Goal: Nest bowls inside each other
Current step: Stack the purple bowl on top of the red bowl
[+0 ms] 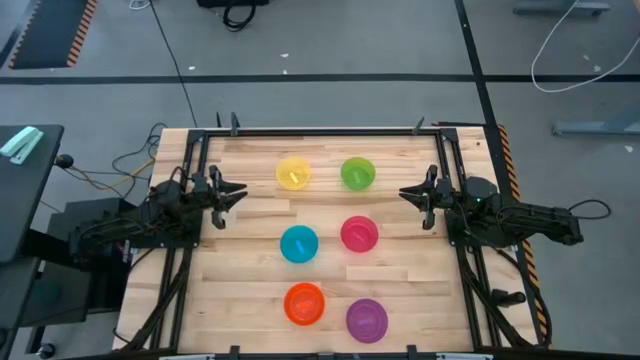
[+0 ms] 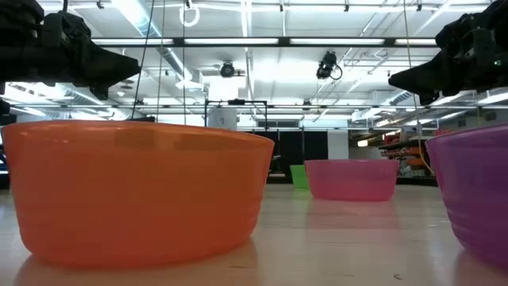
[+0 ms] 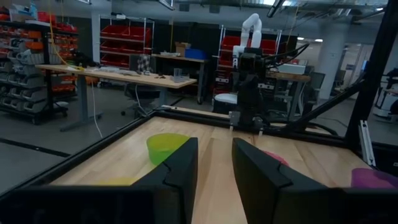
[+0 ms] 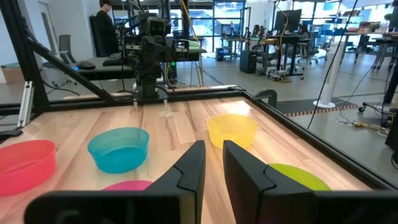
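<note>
From above, six bowls sit apart in two columns on the wooden table (image 1: 250,290): yellow bowl (image 1: 293,173), green bowl (image 1: 357,173), blue bowl (image 1: 299,244), pink bowl (image 1: 359,234), orange bowl (image 1: 304,303), purple bowl (image 1: 367,320). The left gripper (image 1: 240,191) and right gripper (image 1: 404,194) hover at opposite edges. Each wrist view shows its fingers (image 3: 180,171) (image 4: 189,171) parted, holding nothing.

Low view crops purple bowl (image 2: 476,195); orange bowl (image 2: 135,191) hides blue, yellow.
</note>
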